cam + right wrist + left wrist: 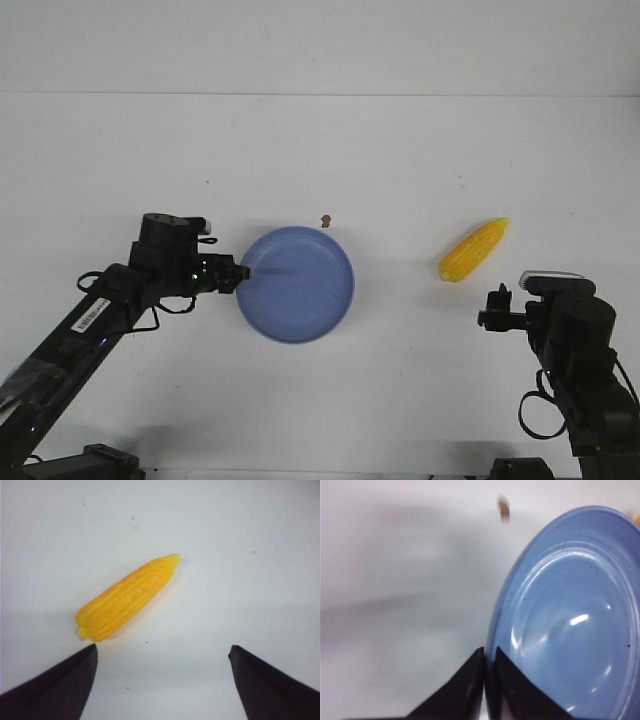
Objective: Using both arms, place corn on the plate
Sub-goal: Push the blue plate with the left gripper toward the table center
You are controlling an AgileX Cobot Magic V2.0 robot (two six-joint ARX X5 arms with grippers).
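Held up over the middle of the white bench (400,150), a bit toward the left edge, is the blue plate (300,290) with nothing on it. The left gripper (242,271) is right at its left rim, and in the left wrist view its two black fingers (462,692) are pinched together on that rim (492,645) — so it's clamped on the plate's edge. The corn (474,250) lies flat on the bench well off to the right of the plate, not touching it, with its pointed tip aimed at the far right corner and the fat end toward the near edge. The right gripper (492,318) sits just on the near side of the corn, not touching it; the right wrist view shows its fingers (55,690) spread wide apart with the corn (127,597) beyond them. There's also a tiny brown speck (325,219) on the bench just past the plate's far rim.
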